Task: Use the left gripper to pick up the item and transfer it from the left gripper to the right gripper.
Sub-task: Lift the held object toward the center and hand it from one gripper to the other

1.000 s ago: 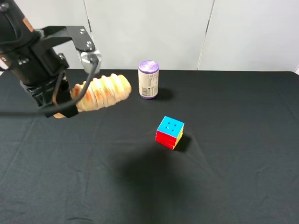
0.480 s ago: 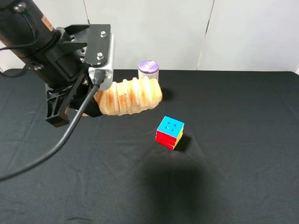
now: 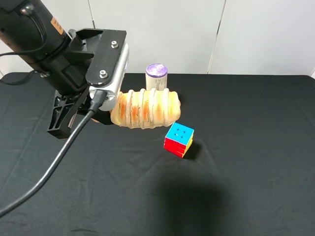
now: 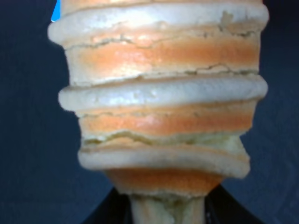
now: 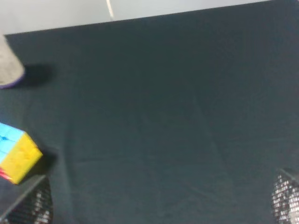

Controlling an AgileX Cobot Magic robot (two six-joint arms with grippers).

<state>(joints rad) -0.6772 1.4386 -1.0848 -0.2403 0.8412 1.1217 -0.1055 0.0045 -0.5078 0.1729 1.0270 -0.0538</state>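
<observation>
The tan ridged loaf-like item (image 3: pixel 145 108) hangs in the air above the black table, left of the cube and in front of the can. My left gripper (image 3: pixel 104 112) is shut on its left end and trails a thick black cable. In the left wrist view the item (image 4: pixel 159 102) fills the picture, with its end pinched between the black fingers (image 4: pixel 107 215). My right gripper (image 5: pixel 159 204) is out of the exterior view; in the right wrist view its two fingertips (image 5: pixel 32 205) stand wide apart with nothing between them.
A purple-topped can (image 3: pixel 156 78) stands at the back of the table, behind the item. A multicoloured puzzle cube (image 3: pixel 178 139) lies just below and right of the item's free end. Both show in the right wrist view, can (image 5: pixel 9 65) and cube (image 5: pixel 16 156). Black cloth (image 3: pixel 246 172) covers the table.
My left gripper has carried the item to the right, from the table's left side toward the middle, so it now overlaps the can and nears the cube.
</observation>
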